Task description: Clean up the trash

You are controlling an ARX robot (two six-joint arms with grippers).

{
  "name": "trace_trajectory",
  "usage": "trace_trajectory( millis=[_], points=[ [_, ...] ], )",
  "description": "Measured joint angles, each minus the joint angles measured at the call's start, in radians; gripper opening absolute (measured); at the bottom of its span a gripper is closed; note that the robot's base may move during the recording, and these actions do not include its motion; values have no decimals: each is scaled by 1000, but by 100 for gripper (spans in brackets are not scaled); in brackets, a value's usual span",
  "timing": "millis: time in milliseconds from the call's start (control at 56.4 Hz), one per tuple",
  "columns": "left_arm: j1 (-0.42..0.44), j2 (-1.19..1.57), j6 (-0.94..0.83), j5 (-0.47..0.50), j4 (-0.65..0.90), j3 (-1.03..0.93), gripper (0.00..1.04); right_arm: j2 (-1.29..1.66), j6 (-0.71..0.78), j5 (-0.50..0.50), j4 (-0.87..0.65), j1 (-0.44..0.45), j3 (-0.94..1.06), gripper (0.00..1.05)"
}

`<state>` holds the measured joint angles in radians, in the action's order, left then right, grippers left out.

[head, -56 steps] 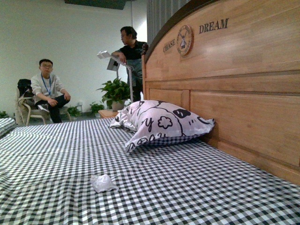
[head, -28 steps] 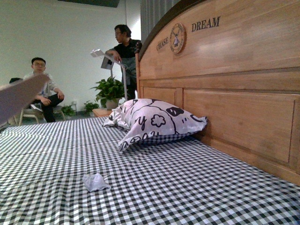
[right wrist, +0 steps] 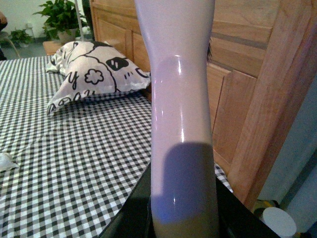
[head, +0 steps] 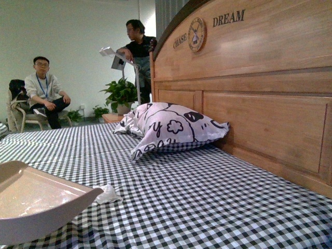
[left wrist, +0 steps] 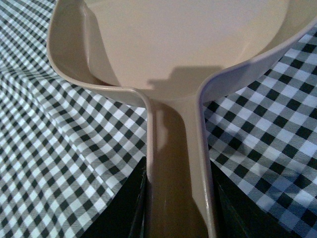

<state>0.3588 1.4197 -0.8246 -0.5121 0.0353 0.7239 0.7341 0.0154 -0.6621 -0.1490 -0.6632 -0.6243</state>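
The trash (head: 108, 194) is a small crumpled whitish wad on the checked bedspread; it also shows at the edge of the right wrist view (right wrist: 6, 161). A beige dustpan (head: 36, 199) sits low at the front left, its lip just beside the wad. My left gripper (left wrist: 178, 208) is shut on the dustpan's handle (left wrist: 176, 163), pan over the bedspread. My right gripper (right wrist: 183, 218) is shut on the pale brush handle (right wrist: 181, 109), which stands upright near the headboard. Neither gripper shows in the front view.
A large white pillow (head: 168, 127) with black cartoon print lies against the wooden headboard (head: 259, 93). Two people (head: 44, 91) and potted plants (head: 120, 93) are beyond the bed. The checked bedspread (head: 207, 197) spreads wide.
The dustpan has come down into the front view at the lower left, beside the wad. The camera view has shifted slightly.
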Motion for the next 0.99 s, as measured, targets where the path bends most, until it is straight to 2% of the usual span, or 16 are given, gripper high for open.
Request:
trace_trajectory(
  millis=[993],
  points=[
    [-28, 137, -84, -4, -62, 58, 29, 0, 0, 0, 0, 0, 0, 19]
  ],
)
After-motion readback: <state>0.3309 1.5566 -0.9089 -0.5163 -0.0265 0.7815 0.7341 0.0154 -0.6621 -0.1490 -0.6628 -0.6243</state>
